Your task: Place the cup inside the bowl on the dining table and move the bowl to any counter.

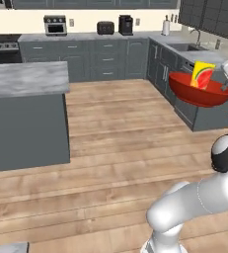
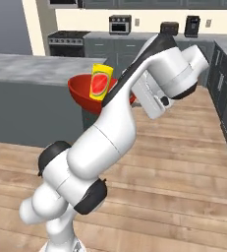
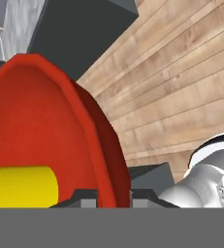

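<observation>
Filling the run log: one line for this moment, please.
phase: carrying | pincer: shut on red bowl rim | yellow cup: inside bowl | bowl: held above wooden floor

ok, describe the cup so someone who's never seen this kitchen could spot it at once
Find the white robot arm raised above the wood floor, near the grey marble-topped island. The gripper pinches the rim of a wide red bowl held in the air. The cup leans inside it: small, yellow, with a red mark.
</observation>
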